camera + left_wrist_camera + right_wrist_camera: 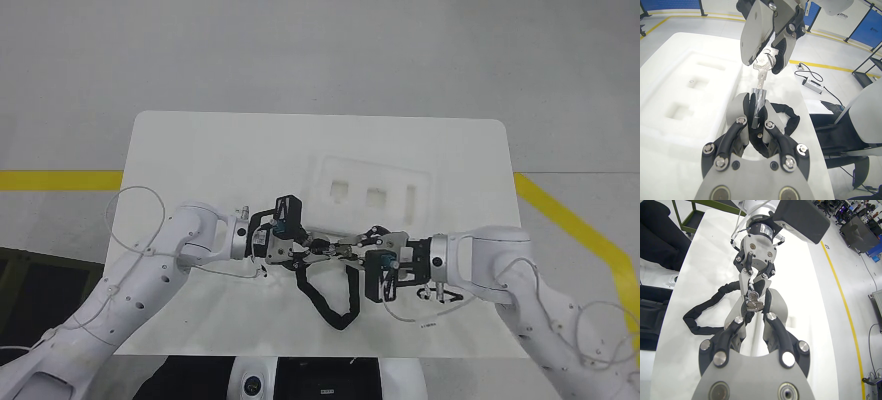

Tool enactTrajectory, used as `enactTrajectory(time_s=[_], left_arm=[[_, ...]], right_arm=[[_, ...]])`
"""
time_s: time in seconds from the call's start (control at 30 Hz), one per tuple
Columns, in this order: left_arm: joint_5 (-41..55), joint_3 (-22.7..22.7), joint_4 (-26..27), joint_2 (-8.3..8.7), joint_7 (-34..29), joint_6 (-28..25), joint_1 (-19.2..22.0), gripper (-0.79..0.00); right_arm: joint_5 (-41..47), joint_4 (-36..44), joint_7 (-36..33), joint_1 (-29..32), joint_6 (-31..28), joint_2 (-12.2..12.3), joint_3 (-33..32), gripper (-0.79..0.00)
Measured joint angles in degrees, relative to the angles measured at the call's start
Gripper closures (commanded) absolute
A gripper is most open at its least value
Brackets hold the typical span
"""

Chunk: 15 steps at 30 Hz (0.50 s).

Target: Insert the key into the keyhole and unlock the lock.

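L gripper (pixel 755 102): pinching lock (pixel 760 96), mid frame
R gripper (pixel 755 303): pinching key (pixel 762 64) by the head
key: tip's in lock's end
cable (pixel 335 305): loops below centre

we see a white table (pixel 200 150). a white foam tray (pixel 425 195) lies toward its far edge. a black chain (pixel 793 118) lies near its front edge.

Both arms bend inward with wrists facing each other, fingertips nearly meeting, the left gripper (pixel 755 102) clamped on the lock cylinder (pixel 759 96) and the right gripper (pixel 755 305) pinching the key (pixel 763 63).
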<state>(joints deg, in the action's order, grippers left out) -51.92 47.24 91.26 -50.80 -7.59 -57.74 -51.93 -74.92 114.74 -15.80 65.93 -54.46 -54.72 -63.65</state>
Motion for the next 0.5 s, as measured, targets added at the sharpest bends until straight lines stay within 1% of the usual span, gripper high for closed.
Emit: enactTrajectory(time_s=[0.2,0.5], left_arm=[[-1.07,0.88,0.77,-0.08,-0.62,0.74,-0.6,0.0],[-2.44,2.09,1.97,-0.14,-2.2,2.43,-1.63,0.0]], right_arm=[[7.95,0.04,-7.27,-0.75,3.26,-0.26,1.05,0.0],[22.49,0.66,-19.6,-1.09,12.16,-0.38,1.5,0.0]])
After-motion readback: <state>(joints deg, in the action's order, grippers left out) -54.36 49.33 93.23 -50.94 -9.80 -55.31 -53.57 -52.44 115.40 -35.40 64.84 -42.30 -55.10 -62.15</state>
